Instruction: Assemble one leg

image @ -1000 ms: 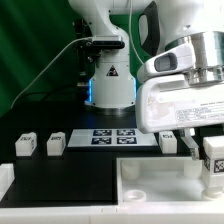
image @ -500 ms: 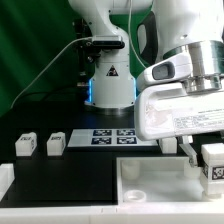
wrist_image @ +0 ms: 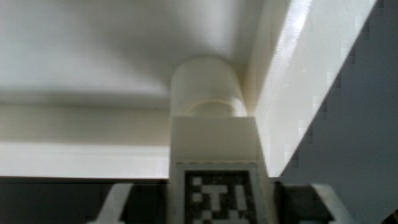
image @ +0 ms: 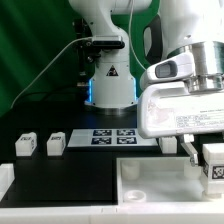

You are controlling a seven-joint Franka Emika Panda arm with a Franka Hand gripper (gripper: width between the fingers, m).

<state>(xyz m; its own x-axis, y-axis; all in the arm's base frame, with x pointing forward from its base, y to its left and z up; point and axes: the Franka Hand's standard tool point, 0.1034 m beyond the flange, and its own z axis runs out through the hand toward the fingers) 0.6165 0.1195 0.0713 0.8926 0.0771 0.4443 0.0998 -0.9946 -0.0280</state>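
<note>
The gripper point(image: 210, 160) point(wrist_image: 217, 208) hangs low at the exterior view's right, over the near right part of the scene, its jaws closed onto a leg point(image: 213, 166) point(wrist_image: 212, 120) so that the small white block sits clamped between them with its black-and-white tag facing outward. In the exterior view one grey finger point(image: 190, 150) shows on the side of the leg toward the view's left; the other is cut off by the picture's edge. The wrist view shows the fingers point(wrist_image: 121, 206) pressed to both sides of the tagged end, while the leg's rounded far end reaches into an inner corner of the tabletop point(image: 150, 186) point(wrist_image: 107, 60), close against its raised white wall; whether that tip is seated in a corner hole cannot be told. The tabletop, a large white tray-like square, lies on the black table point(image: 70, 180) at the near right, directly under the gripper. Two loose legs point(image: 26, 144) point(image: 55, 143) stand side by side near the exterior view's left, well apart from the tabletop. The marker board point(image: 110, 137) lies flat between them and the gripper, in front of the arm's white base point(image: 108, 85), and another small white block point(image: 168, 141) is partly hidden just behind the gripper body
</note>
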